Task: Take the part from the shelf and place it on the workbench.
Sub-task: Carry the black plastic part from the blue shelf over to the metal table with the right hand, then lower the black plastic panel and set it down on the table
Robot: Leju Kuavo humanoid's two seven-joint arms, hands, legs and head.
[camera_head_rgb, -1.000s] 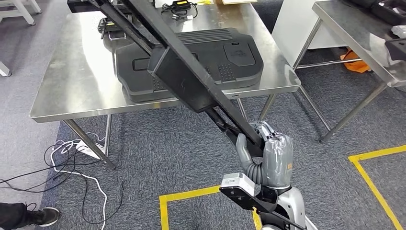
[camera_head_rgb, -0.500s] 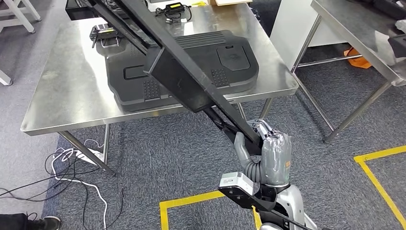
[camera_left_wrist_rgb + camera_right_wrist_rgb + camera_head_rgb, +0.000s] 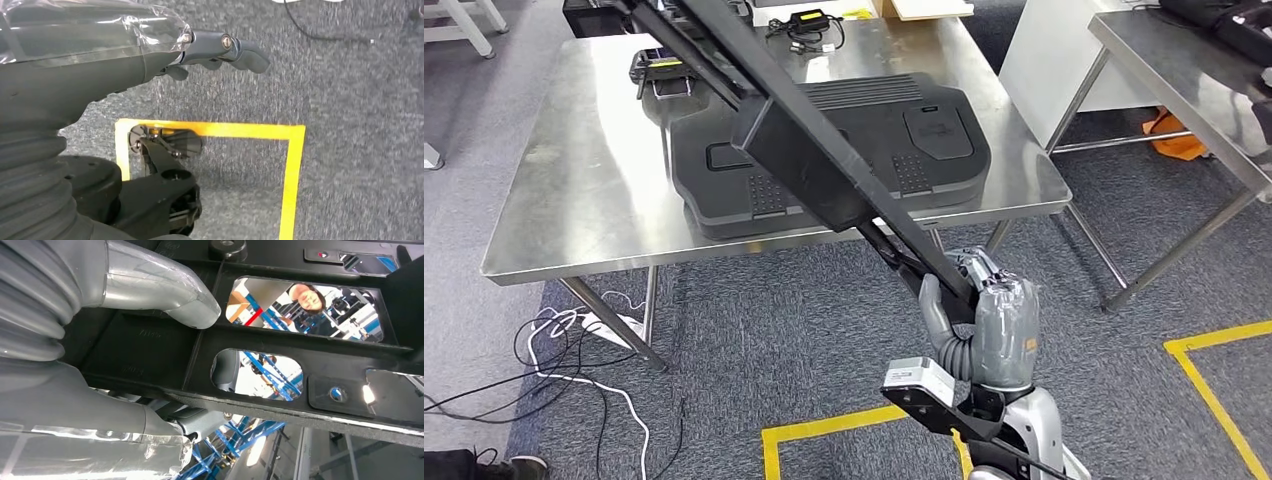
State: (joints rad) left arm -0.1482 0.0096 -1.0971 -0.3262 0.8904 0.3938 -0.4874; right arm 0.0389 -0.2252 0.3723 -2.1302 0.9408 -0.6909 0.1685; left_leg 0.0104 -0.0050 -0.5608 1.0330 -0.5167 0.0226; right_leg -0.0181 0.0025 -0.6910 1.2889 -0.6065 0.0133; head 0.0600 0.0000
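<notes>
My right hand (image 3: 984, 320) grips the lower end of a long black part (image 3: 804, 170), which slants up and away to the left, over the near edge of the steel workbench (image 3: 574, 170). From the right wrist view the part (image 3: 300, 340) is a black frame with cut-out windows, and my thumb (image 3: 165, 290) lies across one of its bars. A wide black moulded panel (image 3: 924, 140) lies flat on the workbench, partly hidden behind the held part. My left hand (image 3: 215, 47) hangs over the carpet with its fingers stretched out and nothing in it.
A small black device (image 3: 659, 70) and a charger with cables (image 3: 804, 20) sit at the bench's far side. A second steel table (image 3: 1184, 80) stands to the right. Loose cables (image 3: 574, 340) lie by the bench's left legs. Yellow floor tape (image 3: 824, 430) runs near my feet.
The whole picture swayed left and then back right, so the camera moved. The part stays in my right hand's grip at the same slant.
</notes>
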